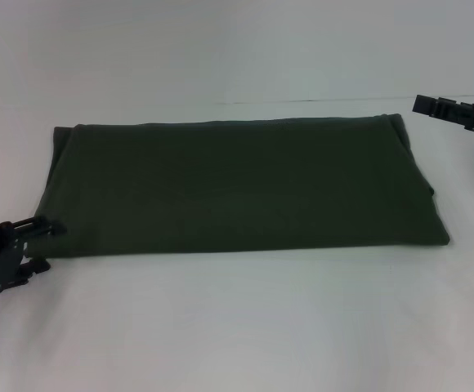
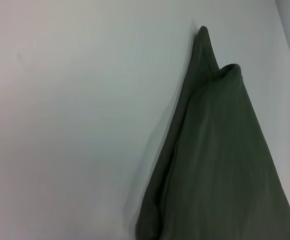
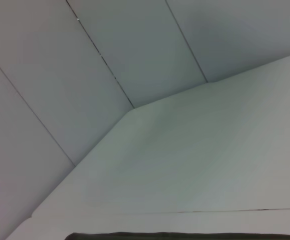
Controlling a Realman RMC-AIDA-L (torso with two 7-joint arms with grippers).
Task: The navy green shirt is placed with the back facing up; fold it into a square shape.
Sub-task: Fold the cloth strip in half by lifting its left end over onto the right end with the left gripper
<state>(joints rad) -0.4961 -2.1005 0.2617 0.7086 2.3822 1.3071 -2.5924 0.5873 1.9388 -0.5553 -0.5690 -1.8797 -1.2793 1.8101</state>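
The navy green shirt (image 1: 237, 186) lies flat in the middle of the white table (image 1: 245, 327), already a wide, plain rectangle, much longer across than it is deep. It is not a square yet, so by my reading at least one more fold across the long axis is due.

The left gripper (image 1: 41, 229) sits at about eight o'clock from the cloth's centre, right at the near-left corner and touching or just shy of the edge; its fingers are apart. The left wrist view shows that end of the shirt (image 2: 220, 165) with its stacked layers and one point of fabric sticking out past the rest.

The right gripper (image 1: 421, 104) hangs at roughly two o'clock, just beyond the far-right corner and apparently above the table. Its fingers I cannot read. The right wrist view catches only a thin sliver of the shirt (image 3: 185, 235).

Risks from here:
- The stacked layers at the left end could separate if a pinch takes only the top ply, dragging it loose and spoiling the rectangle.
- One corner lifted alone could skew the cloth, since the opposite gripper is off the fabric.
- The protruding point could end up outside the finished square.
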